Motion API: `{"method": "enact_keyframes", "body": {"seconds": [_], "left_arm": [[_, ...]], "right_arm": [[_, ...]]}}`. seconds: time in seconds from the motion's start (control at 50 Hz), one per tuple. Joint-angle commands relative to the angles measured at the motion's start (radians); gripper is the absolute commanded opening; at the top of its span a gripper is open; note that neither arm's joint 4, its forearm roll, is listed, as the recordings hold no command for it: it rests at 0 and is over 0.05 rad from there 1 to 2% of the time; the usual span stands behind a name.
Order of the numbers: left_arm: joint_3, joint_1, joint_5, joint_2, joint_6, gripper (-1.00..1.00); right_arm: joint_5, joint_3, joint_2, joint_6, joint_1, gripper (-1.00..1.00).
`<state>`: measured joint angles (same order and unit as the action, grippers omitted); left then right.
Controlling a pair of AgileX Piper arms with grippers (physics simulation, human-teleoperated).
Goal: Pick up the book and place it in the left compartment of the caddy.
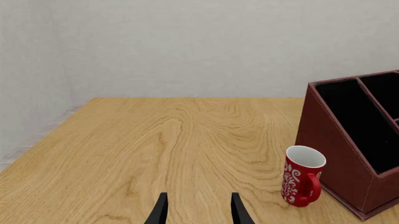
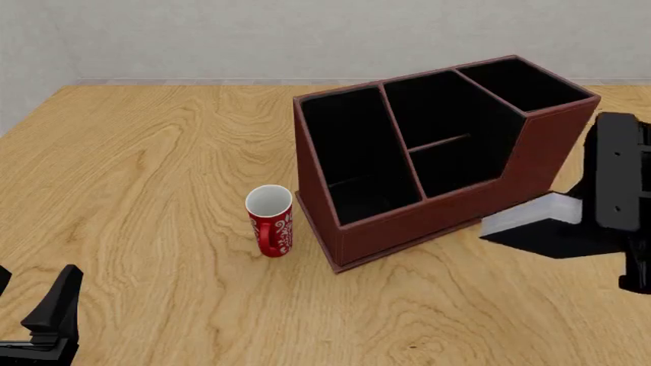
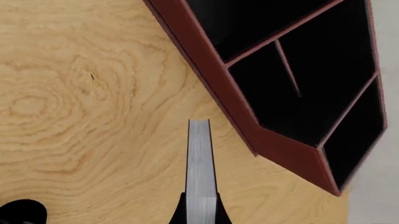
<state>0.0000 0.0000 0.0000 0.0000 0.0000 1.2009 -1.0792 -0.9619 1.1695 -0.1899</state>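
Wooden table; right gripper clamps the book, should stay vertical over the left compartment; left gripper spread, idle.

You have one book, one red mug and one caddy on one wooden surface. Count four compartments in that caddy. Two grippers show: left, right

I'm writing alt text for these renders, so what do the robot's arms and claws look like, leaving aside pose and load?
Both are plain matte black. The left claw has two thin, flat, blade-like fingers tapering to points. The right claw shows similar slim black fingers, behind which sits a boxy black arm. No cables, markings or logos are visible.
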Motion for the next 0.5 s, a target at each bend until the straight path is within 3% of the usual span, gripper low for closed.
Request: {"method": "enact_keyframes", "body": {"seconds": [0.02, 0.04, 0.1, 0.12, 0.14, 0.16, 0.18, 0.2, 0.22, 0.24, 0.3, 0.36, 0.42, 0.44, 0.5], "left_arm": [[0.0, 0.0, 0.0, 0.0, 0.0, 1.0], [0.0, 0.0, 0.0, 0.0, 0.0, 1.0], [0.0, 0.0, 0.0, 0.0, 0.0, 1.0], [0.0, 0.0, 0.0, 0.0, 0.0, 1.0], [0.0, 0.0, 0.0, 0.0, 0.0, 1.0], [0.0, 0.0, 0.0, 0.0, 0.0, 1.0], [0.0, 0.0, 0.0, 0.0, 0.0, 1.0], [0.0, 0.0, 0.0, 0.0, 0.0, 1.0], [0.0, 0.0, 0.0, 0.0, 0.0, 1.0], [0.0, 0.0, 0.0, 0.0, 0.0, 1.0], [0.0, 0.0, 0.0, 0.0, 0.0, 1.0], [0.0, 0.0, 0.0, 0.0, 0.0, 1.0], [0.0, 0.0, 0.0, 0.0, 0.0, 1.0], [0.0, 0.0, 0.0, 0.0, 0.0, 1.0], [0.0, 0.0, 0.0, 0.0, 0.0, 1.0]], "right_arm": [[0.019, -0.11, -0.061, -0.227, -0.15, -1.0], [0.019, -0.139, -0.079, -0.282, -0.198, -1.0], [0.019, -0.134, -0.078, -0.273, -0.195, -1.0], [0.019, -0.13, -0.079, -0.236, -0.104, -1.0], [0.019, -0.13, -0.079, -0.236, -0.103, -1.0], [0.019, -0.193, -0.113, -0.332, -0.219, -1.0], [0.019, -0.207, -0.119, -0.333, -0.222, -1.0], [0.019, -0.244, -0.147, -0.406, -0.237, -1.0], [0.019, -0.233, -0.134, -0.366, -0.257, -1.0], [0.019, -0.26, -0.154, -0.412, -0.277, -1.0], [0.019, -0.288, -0.17, -0.435, -0.302, -1.0], [0.019, -0.332, -0.2, -0.491, -0.324, -1.0], [0.019, -0.348, -0.219, -0.521, -0.31, -1.0], [0.019, -0.346, -0.216, -0.502, -0.324, -1.0], [0.019, -0.392, -0.247, -0.548, -0.342, -1.0]]}}
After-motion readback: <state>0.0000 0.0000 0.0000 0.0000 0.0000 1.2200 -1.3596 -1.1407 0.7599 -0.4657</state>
